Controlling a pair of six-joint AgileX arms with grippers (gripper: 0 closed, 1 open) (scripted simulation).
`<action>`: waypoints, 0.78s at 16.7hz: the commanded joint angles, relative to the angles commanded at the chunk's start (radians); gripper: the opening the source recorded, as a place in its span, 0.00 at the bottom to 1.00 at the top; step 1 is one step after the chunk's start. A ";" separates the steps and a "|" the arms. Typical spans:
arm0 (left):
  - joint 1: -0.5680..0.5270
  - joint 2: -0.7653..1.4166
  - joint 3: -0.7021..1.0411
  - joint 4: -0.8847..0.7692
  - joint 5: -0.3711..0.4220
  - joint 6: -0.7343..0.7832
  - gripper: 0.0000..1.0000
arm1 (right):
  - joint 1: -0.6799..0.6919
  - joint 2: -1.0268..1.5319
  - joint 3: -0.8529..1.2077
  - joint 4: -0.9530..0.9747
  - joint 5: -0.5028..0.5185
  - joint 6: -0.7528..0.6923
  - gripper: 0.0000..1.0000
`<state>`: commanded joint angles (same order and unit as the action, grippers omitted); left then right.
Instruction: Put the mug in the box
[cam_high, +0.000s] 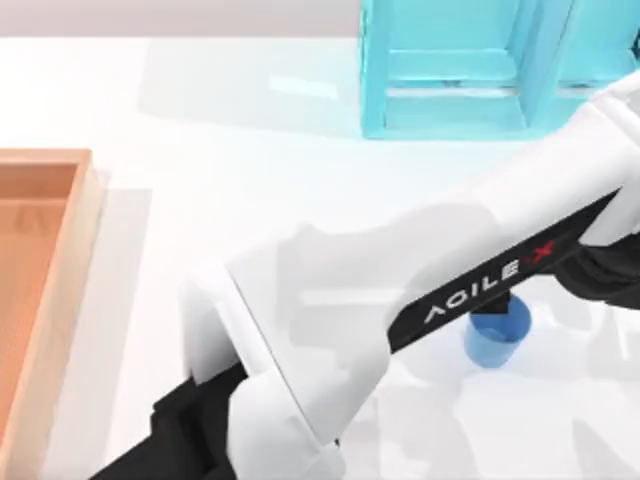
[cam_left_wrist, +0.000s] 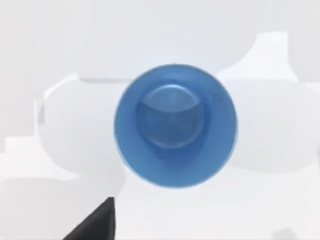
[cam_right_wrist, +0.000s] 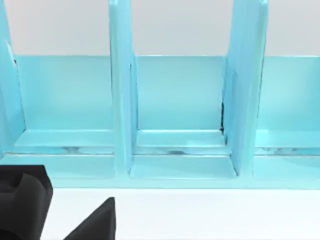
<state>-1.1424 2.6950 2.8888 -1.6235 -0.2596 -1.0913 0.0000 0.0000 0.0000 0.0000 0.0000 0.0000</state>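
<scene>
1. Our left arm (cam_high: 420, 290) stretches as a long white link from the lower left of the top view toward the right edge, passing over the small plain blue cylindrical mug (cam_high: 497, 335), which stands upright on the white table (cam_high: 250, 190) in the lower right part of the frame.
2. In the left wrist view we look straight down into the mug (cam_left_wrist: 175, 125): its round rim sits at the centre of the frame, with the lighter blue floor visible inside and nothing in it.
3. We cannot tell how our left jaws stand, nor whether they touch the mug.
4. The large shallow open-topped wooden box (cam_high: 88, 215), orange-brown inside with a pale rim, lies at the left edge of the top view, well apart from the mug; the part we see holds nothing.
5. The cyan shelf unit (cam_high: 455, 70) stands at the upper right of the top view; the right wrist view faces its empty compartments (cam_right_wrist: 180, 100).
6. Our right jaws' state we cannot tell.
</scene>
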 joint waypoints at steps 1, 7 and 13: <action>0.001 -0.001 -0.013 0.012 0.000 0.002 1.00 | 0.000 0.000 0.000 0.000 0.000 0.000 1.00; 0.027 -0.038 -0.281 0.243 0.004 0.030 1.00 | 0.000 0.000 0.000 0.000 0.000 0.000 1.00; 0.048 -0.063 -0.504 0.450 0.007 0.051 1.00 | 0.000 0.000 0.000 0.000 0.000 0.000 1.00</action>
<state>-1.0945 2.6324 2.3846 -1.1734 -0.2528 -1.0398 0.0000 0.0000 0.0000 0.0000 0.0000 0.0000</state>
